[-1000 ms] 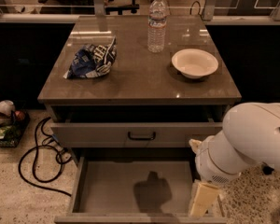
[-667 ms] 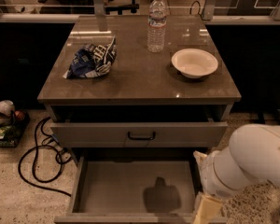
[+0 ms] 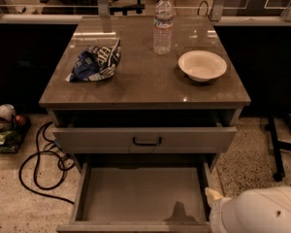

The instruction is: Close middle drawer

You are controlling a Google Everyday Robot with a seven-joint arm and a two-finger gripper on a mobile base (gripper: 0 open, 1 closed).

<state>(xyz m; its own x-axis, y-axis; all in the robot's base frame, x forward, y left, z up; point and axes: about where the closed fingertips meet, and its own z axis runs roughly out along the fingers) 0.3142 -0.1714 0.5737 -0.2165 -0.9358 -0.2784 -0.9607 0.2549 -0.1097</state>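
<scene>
The middle drawer (image 3: 140, 193) is pulled far out below the top drawer front (image 3: 145, 140). Its bare grey inside shows, with the arm's shadow on the floor of it, and its front lies along the bottom edge of the view. My white arm (image 3: 262, 212) fills the lower right corner. Only a cream tip of my gripper (image 3: 213, 196) shows, beside the drawer's right wall near its front corner.
On the cabinet top (image 3: 145, 89) lie a blue chip bag (image 3: 94, 62), a water bottle (image 3: 163, 25) and a white bowl (image 3: 202, 65). The top drawer stands slightly open. A black cable (image 3: 39, 164) loops on the floor at left. A black stand leg (image 3: 276, 149) is at right.
My arm has sunk down and to the right, so less of it and of the gripper shows. The drawers have not moved.
</scene>
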